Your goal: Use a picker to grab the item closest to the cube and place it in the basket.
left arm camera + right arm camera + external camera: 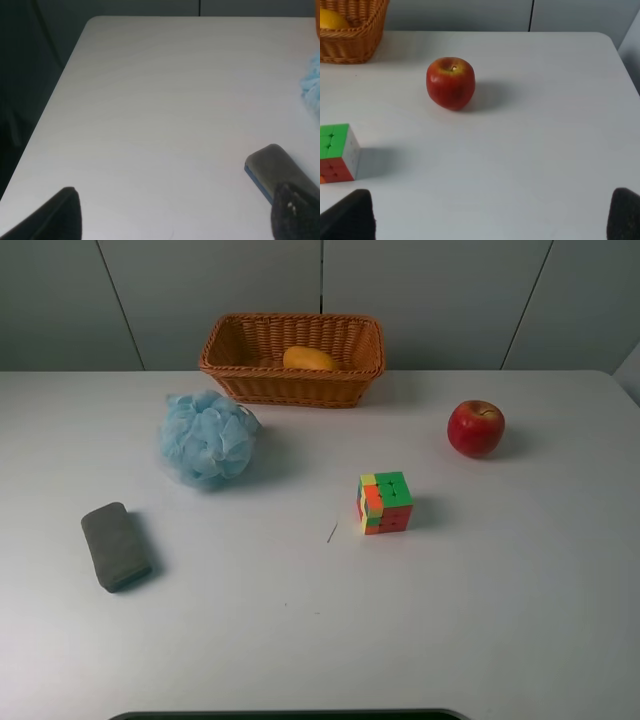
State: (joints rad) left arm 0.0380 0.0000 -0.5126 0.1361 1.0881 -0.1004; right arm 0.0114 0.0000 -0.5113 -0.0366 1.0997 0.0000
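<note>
A multicoloured cube sits right of the table's middle. A red apple stands to its back right and is the thing nearest to it. A wicker basket stands at the back and holds a yellow-orange fruit. Neither gripper shows in the high view. In the right wrist view my right gripper is open and empty, well short of the apple and the cube. In the left wrist view my left gripper is open and empty over bare table.
A light blue bath puff lies front left of the basket. A grey sponge block lies at the left, close to my left gripper's finger. The table's left edge shows in the left wrist view.
</note>
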